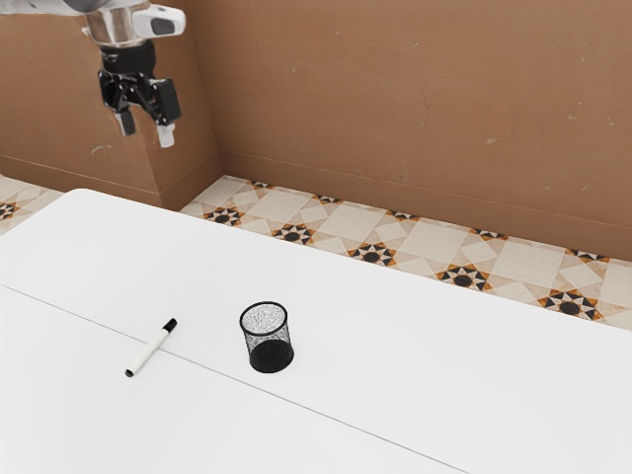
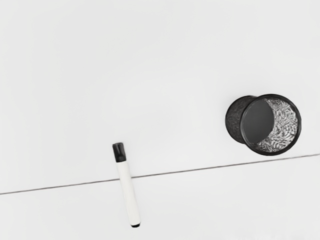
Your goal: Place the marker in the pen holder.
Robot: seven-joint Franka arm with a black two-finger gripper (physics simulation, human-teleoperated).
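Fingers [image 1: 166,135]: parted, with open space between them — released, grasping nothing
Height of fingers: raised well above the worktop [image 1: 395,326], tips pointing down
Arm [image 1: 49,6]: pale, entering at the exterior view's upper left
Marker [image 1: 150,350]: lying on its side on the worktop, well apart from the fingers and outside the pen holder [image 1: 287,343]
Marker colours: white barrel, black cap [image 2: 119,152], small black tip at the other end
Marker's lie: across the thin dark seam [image 2: 177,172] in the worktop, cap on the pen holder's side of that line, most of the barrel on the other
Pen holder: black mesh cup, upright, mouth up, near the marker but not touching it — toward the exterior view's right from it
Worktop: white and smooth, with a rounded corner
Floor [image 1: 341,225]: pale tiles with orange-and-black star patterns, beyond the worktop
Wall [image 1: 415,99]: brown, with a baseboard along the floor
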